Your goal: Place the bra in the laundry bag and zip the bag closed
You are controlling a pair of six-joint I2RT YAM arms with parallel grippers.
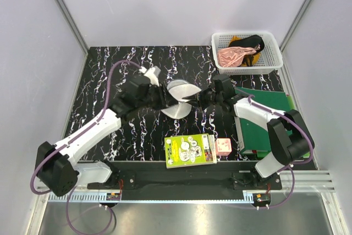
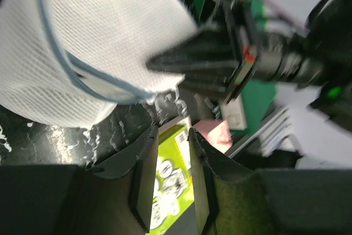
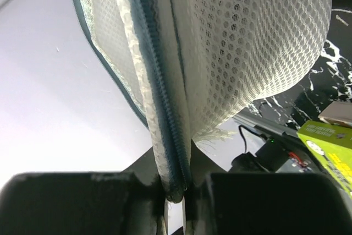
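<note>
**Right jaws pinch the bag's rim; left jaws stand free beside it**

The right gripper (image 3: 176,186) is pressed together on the laundry bag (image 3: 253,53), its fingers nipping the seamed rim where the zip (image 3: 165,114) runs down into them. The grip sits on the edge and not on the mesh, presumably so the zip line is kept taut and presented to the other arm. The left gripper (image 2: 173,133) is spread a little with nothing between its fingers; the bag's dome lies just above and to one side of them, apart from the pads. I judge it to be placed for taking the rim or the zip pull, though no pull is visible.

The bra cannot be seen in any view; it may be inside the bag, but the mesh hides whatever is there, so I cannot tell.

The bag hangs lifted over the middle of the black marbled table (image 1: 110,81), between the two arms. Just nearer the bases lie a green leaflet (image 1: 190,150) and a pink block (image 1: 223,146); a green board (image 1: 267,127) lies under the right arm. The white basket (image 1: 273,59), holding a pink garment (image 1: 231,56) and a black garment (image 1: 253,41), sits well apart at the far right corner. The left and far parts of the table offer room; pale walls close in on three sides.
</note>
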